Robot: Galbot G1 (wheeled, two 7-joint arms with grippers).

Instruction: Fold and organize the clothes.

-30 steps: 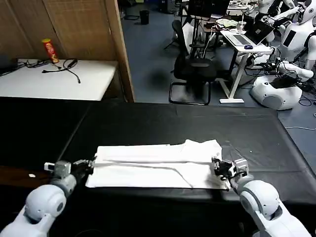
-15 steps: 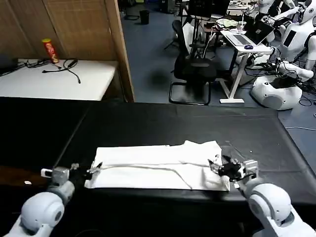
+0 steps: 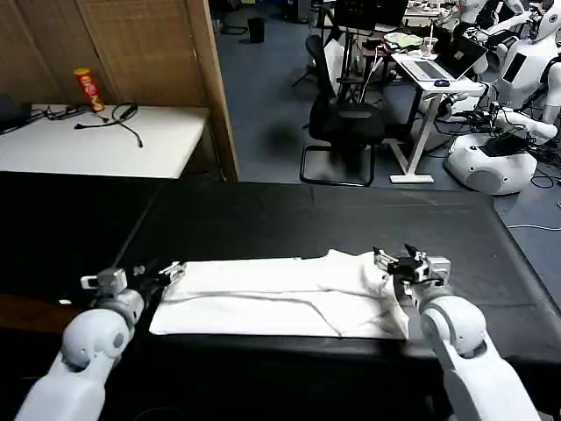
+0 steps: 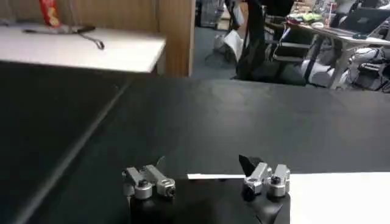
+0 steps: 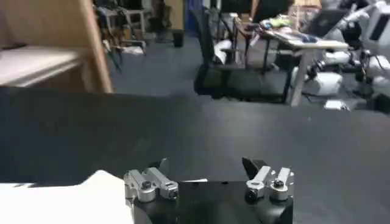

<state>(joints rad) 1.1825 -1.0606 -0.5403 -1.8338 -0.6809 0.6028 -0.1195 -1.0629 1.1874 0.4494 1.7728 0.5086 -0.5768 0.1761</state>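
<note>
Two grippers, both spread wide and holding nothing; left gripper (image 3: 162,274) at the left end of the white T-shirt (image 3: 280,294), fingertips just over its edge; right gripper (image 3: 396,261) above the shirt's right end, by the raised bunched fold; wrist views show each pair of fingers (image 4: 253,169) (image 5: 159,167) parted over the black table (image 3: 289,219). T-shirt: folded into a long strip, lying flat near the table's front edge, between the grippers.

The right gripper (image 5: 204,165) hangs over the black worktop (image 5: 244,137) with its fingers spread apart. A white T-shirt (image 5: 67,201) edge lies beside one finger. Beyond the worktop stands an office chair (image 5: 228,61).
</note>
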